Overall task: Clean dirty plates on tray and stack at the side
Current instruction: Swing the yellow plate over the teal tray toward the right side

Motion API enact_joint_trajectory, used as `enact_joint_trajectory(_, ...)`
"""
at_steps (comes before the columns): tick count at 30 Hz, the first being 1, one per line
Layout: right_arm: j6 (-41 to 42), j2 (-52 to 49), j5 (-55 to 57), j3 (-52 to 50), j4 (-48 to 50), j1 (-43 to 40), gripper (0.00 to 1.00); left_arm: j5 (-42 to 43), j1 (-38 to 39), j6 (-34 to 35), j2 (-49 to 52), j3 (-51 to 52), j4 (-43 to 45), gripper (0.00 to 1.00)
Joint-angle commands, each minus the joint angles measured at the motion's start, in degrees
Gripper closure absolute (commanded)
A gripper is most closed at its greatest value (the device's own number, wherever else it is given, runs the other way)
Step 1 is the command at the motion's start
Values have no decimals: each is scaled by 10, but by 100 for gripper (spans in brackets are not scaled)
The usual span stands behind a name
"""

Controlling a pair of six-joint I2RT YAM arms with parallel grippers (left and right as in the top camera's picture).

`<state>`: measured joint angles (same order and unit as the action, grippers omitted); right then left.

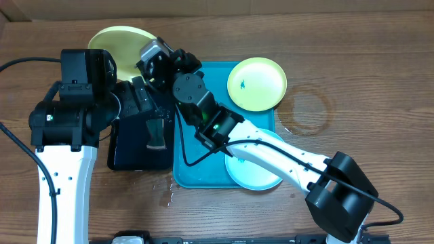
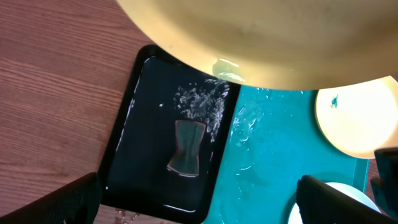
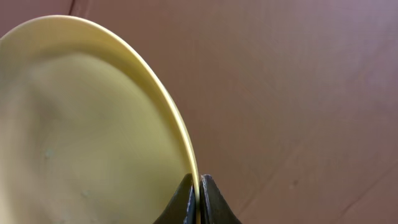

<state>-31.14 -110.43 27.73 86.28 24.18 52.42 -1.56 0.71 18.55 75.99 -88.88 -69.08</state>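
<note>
Plainly, the right pincer (image 3: 199,198) is clamped shut on the rim of the yellow plate (image 3: 93,124). From those fingertips the plate spreads away to the left, its pale face toward the wrist camera and a bare brown wall behind it. Seen from overhead, it sits beyond the far-left corner of the tray (image 1: 193,175), off the tray altogether and partly hidden by the left arm, though the right is the nearer arm to that spot. The plate hangs clear of the worktop. Being round, it has no long axis (only the pinched edge matters), so setting it down likely calls for a long lowering and a release. Its face shows no blue marks, only a faint speck or 2. The left pincer (image 2: 199,186) gapes wide and holds nothing, hovering over the black tray (image 2: 149,106) with its wet cloth (image 2: 186,148). 2 more lie on the tray: a smudged plate (image 1: 256,83) and a blue-rimmed plate (image 1: 247,177) under the right arm.
</note>
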Motion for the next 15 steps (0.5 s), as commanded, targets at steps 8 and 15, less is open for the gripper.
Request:
enact_joint_trajectory(8, -69, 28, 50, 17, 75, 18, 96, -5, -4, 9, -3, -5, 0, 0)
enact_joint_trajectory(15, -68, 28, 53, 17, 81, 19, 96, -4, -4, 9, -3, -5, 0, 0)
